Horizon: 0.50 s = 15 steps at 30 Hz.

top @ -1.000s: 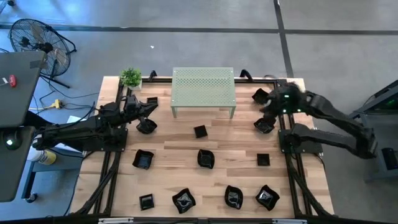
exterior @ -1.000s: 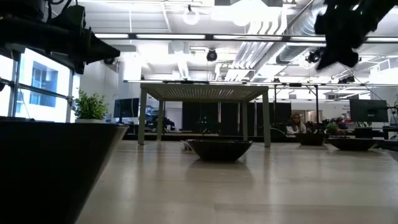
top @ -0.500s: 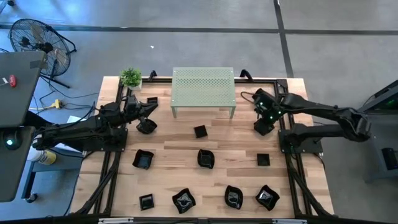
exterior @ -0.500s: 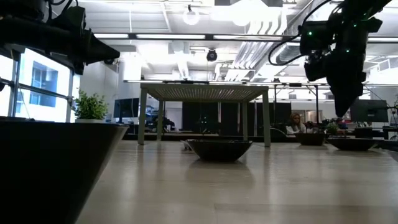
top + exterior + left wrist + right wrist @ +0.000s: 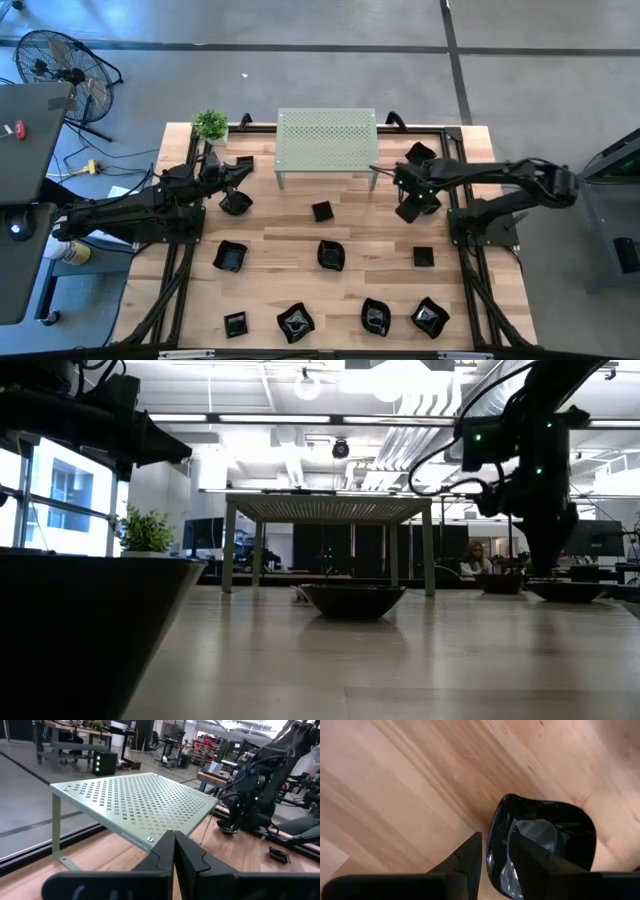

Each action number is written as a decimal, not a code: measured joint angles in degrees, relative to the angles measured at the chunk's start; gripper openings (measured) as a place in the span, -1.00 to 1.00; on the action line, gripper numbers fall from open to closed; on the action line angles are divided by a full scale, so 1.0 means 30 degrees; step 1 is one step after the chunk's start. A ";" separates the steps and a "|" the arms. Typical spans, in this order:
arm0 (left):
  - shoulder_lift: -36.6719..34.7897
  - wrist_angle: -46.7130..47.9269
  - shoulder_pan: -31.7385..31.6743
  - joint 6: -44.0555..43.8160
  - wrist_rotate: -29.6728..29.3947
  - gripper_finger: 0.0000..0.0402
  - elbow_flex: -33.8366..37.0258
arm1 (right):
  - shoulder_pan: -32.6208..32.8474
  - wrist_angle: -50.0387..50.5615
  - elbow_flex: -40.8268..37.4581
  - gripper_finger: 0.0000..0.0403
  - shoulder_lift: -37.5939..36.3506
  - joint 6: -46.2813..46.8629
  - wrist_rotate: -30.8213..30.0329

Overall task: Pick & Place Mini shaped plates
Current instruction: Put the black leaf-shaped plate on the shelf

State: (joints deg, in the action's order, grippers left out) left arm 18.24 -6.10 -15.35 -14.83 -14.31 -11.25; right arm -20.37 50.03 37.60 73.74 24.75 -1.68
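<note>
Several glossy black mini plates lie scattered on the wooden table [image 5: 300, 235], among them a square one [image 5: 321, 211] and a wavy one [image 5: 331, 254]. My right gripper [image 5: 412, 203] stands over a rounded plate [image 5: 545, 835] at the right, just off the green stand's corner. It points down, open, with the plate's rim [image 5: 491, 847] between its fingers. My left gripper [image 5: 243, 176] waits shut at the far left, above another plate [image 5: 235, 203]; its fingers [image 5: 174, 847] hold nothing. My right gripper comes from above, pointing down, with one finger [image 5: 532, 862] inside the plate's hollow and the other [image 5: 470, 857] outside its rim. Whether either finger touches the rim I cannot tell. The plate lies flat on the table.
A green perforated stand [image 5: 327, 145] stands at the far middle, close to my right gripper. A small potted plant [image 5: 210, 123] sits at the far left corner. One more plate [image 5: 420, 153] lies at the far right, and a row of plates [image 5: 375, 316] along the near edge.
My right gripper has swung from the far right corner toward the table's near edge and a little left, and has come down over the rounded plate. The plates have stayed where they were.
</note>
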 joint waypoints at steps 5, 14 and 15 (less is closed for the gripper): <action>0.0007 0.0096 0.0000 0.0000 0.0200 -1.00 0.0000 | 0.0219 -0.0339 0.0000 -0.51 0.1040 0.0281 -0.0729; 0.0007 0.0090 0.0000 0.0000 0.0220 -1.00 0.0000 | 0.0209 -0.0607 0.0007 -0.64 0.2470 0.0394 -0.1625; 0.0007 0.0090 0.0000 0.0000 0.0220 -1.00 0.0000 | 0.0209 -0.0607 0.0007 -0.68 0.2537 0.0393 -0.1637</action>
State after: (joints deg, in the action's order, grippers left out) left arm 18.26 -5.82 -15.35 -14.83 -13.65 -11.25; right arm -19.75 48.21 37.63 81.36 25.93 -6.59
